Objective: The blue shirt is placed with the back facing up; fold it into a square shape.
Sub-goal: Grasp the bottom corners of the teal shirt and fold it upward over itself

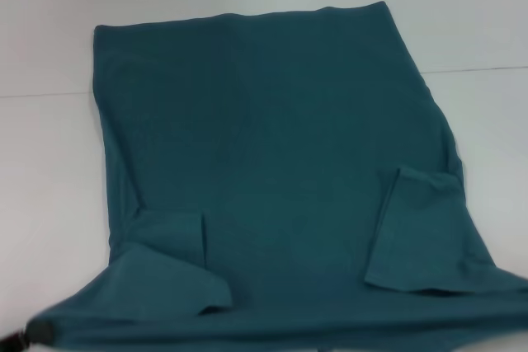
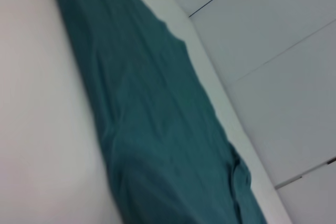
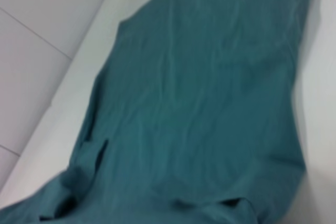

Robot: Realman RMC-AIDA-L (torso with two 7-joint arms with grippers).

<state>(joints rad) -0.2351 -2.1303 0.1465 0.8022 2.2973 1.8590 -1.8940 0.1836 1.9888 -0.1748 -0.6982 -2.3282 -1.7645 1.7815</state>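
Teal blue shirt [image 1: 280, 146] lengthwise, hem seemingly farthest

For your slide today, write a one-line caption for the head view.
Blue shirt lies plain side up on the white table, both sleeves folded inward.

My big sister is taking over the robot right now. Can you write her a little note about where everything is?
Grippers: the left is shut on a corner of the shirt; the right doesn't show clearly in any view, so its state is unknown.
Blue shirt: lies plain side up on the white table, both sleeves folded in onto the body, hem at the far end.
Done: sleeves folded in.
Left: fold the body lengthwise into a square.
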